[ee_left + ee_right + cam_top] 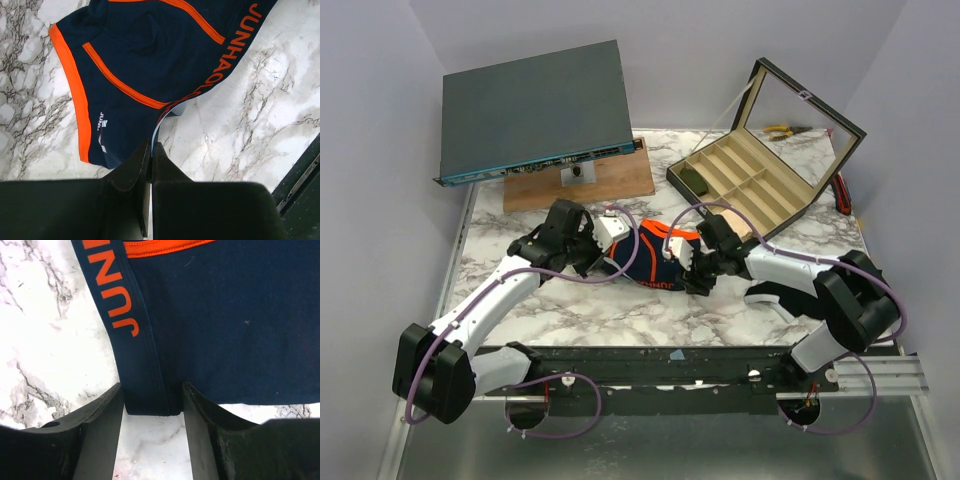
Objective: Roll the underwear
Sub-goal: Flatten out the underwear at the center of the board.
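The underwear (655, 258), navy with orange trim and orange lettering on its band, lies on the marble table (620, 320) between my two grippers. In the left wrist view the underwear (135, 55) spreads above my left gripper (151, 146), whose jaws are pressed together on a thin pale edge of the fabric. From above, the left gripper (607, 256) sits at the garment's left side. My right gripper (152, 387) stands open, its fingers either side of the folded band end of the underwear (215, 330). Seen from the top, the right gripper (698, 268) is at the garment's right side.
A grey flat device (535, 108) rests on a wooden board (610, 180) at the back left. An open compartment case (760, 180) with a clear lid stands at the back right. A black cloth (775, 298) lies under the right arm. A black rail (670, 365) runs along the near edge.
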